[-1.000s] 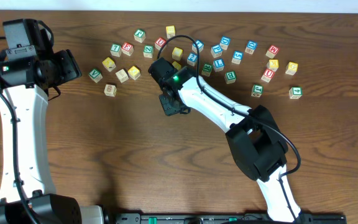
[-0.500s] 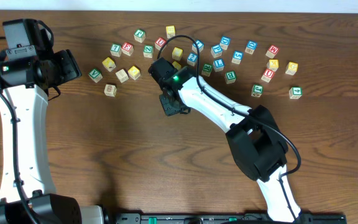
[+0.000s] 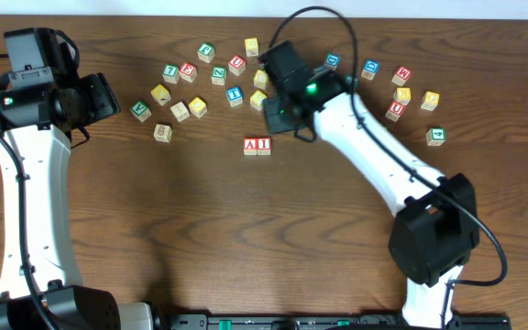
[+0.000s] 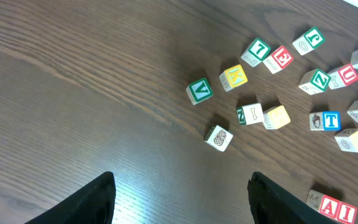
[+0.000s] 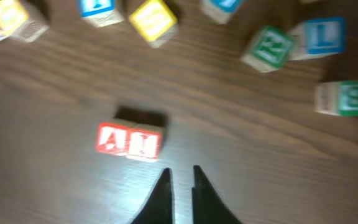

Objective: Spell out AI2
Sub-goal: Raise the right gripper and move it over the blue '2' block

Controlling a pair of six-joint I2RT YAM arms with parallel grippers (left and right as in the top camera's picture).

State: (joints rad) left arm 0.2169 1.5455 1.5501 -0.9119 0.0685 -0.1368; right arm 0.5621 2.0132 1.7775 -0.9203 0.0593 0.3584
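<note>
Two red-lettered blocks, A [image 3: 251, 145] and I [image 3: 264, 145], sit side by side and touching on the wood table. In the right wrist view the A [image 5: 114, 138] and the I [image 5: 143, 142] lie just ahead and to the left of my right gripper [image 5: 181, 177], which is shut and empty. Overhead, that gripper [image 3: 280, 115] hovers up and to the right of the pair. My left gripper [image 4: 182, 199] is partly open and empty over bare wood at the far left [image 3: 99, 96]. I cannot pick out a block with a 2.
Many loose letter blocks are scattered along the back of the table: a green V [image 4: 199, 90], yellow K [image 4: 235, 76], green 7 [image 4: 255, 50], red E [image 4: 280, 56], blue T [image 4: 331, 119]. A green R [image 5: 267, 46] and green B [image 5: 350, 98] lie beyond the right gripper.
My right arm has pulled back up and to the right from where it covered the table. The A and I blocks now show side by side there. The left arm has not moved.
</note>
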